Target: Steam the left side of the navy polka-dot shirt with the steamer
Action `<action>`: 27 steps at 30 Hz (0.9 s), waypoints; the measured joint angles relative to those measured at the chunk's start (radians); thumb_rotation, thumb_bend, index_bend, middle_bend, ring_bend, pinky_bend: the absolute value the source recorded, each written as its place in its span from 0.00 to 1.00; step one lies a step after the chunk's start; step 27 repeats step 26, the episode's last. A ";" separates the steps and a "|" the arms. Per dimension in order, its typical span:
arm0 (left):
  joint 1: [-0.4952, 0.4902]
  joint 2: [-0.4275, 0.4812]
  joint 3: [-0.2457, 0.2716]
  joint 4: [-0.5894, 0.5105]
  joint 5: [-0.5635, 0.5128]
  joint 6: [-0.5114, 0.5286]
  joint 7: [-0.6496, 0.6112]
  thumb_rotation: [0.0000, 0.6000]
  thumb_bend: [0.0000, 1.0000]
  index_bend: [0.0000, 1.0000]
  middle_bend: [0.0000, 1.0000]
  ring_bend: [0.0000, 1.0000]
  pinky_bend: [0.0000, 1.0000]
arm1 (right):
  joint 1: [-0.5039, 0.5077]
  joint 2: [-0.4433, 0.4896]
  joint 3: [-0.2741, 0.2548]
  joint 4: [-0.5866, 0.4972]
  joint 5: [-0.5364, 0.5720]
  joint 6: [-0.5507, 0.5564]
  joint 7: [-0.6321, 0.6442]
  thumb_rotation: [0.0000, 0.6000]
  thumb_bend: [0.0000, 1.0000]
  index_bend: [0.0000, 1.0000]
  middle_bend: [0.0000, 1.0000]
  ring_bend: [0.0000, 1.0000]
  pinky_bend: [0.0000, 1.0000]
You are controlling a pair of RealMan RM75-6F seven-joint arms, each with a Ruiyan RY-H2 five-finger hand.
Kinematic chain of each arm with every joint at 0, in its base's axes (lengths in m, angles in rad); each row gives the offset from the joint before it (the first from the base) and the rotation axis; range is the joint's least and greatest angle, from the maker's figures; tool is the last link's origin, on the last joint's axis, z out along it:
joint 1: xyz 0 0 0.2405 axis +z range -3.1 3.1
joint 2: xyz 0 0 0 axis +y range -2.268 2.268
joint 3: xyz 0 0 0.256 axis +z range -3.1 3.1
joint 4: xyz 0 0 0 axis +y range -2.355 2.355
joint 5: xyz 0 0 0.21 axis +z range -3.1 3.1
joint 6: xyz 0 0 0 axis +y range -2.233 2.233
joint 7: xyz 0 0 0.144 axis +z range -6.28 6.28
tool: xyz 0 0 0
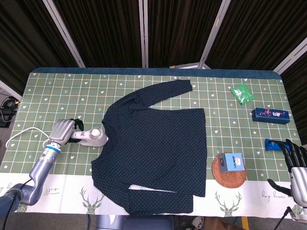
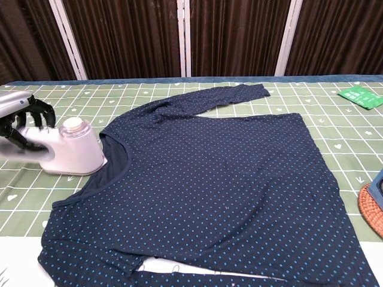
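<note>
Steamer (image 1: pixel 92 136) gripped by left hand (image 1: pixel 62 131), fingers wrapped round the handle, head pointing toward the shirt. Stands on the tablecloth (image 1: pixel 57 96) just beside the neckline of the navy polka-dot shirt (image 1: pixel 158 139); in chest view, nose of steamer (image 2: pixel 70 154) at or touching the collar edge, exact contact not resolvable. White cord (image 1: pixel 21 135) trailing from behind left hand toward table edge.

Shirt spread flat mid-table, one sleeve reaching up toward the far edge, other folded along the near hem. No steam visible; no way to tell from fabric which areas treated. Judged: steamer off the body of the garment, so either pass finished or between strokes; completion not confirmable.

Right hand (image 1: pixel 296 165) at near right corner, fingers apart, holding nothing, close to blue object (image 1: pixel 274 143). Further out: coaster (image 1: pixel 229 171) bearing small box (image 1: pixel 232 162), green packet (image 1: pixel 242 93), dark blue case (image 1: pixel 270 115).
</note>
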State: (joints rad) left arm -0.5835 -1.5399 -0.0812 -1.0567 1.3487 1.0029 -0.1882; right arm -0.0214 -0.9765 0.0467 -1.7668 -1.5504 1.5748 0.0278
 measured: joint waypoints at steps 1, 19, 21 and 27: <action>0.001 0.005 0.000 -0.009 -0.004 -0.005 0.004 1.00 0.00 0.12 0.00 0.03 0.22 | -0.001 0.001 -0.001 0.000 -0.002 0.002 0.002 1.00 0.00 0.00 0.00 0.00 0.00; 0.140 0.250 0.009 -0.408 0.042 0.237 0.128 1.00 0.00 0.00 0.00 0.00 0.00 | -0.025 0.023 -0.020 -0.005 -0.069 0.057 0.057 1.00 0.00 0.00 0.00 0.00 0.00; 0.176 0.287 0.022 -0.462 0.063 0.297 0.173 1.00 0.00 0.00 0.00 0.00 0.00 | -0.024 0.023 -0.021 -0.001 -0.070 0.057 0.064 1.00 0.00 0.00 0.00 0.00 0.00; 0.303 0.372 0.075 -0.598 0.123 0.483 0.268 1.00 0.00 0.00 0.00 0.00 0.00 | -0.023 0.021 -0.023 0.005 -0.078 0.056 0.067 1.00 0.00 0.00 0.00 0.00 0.00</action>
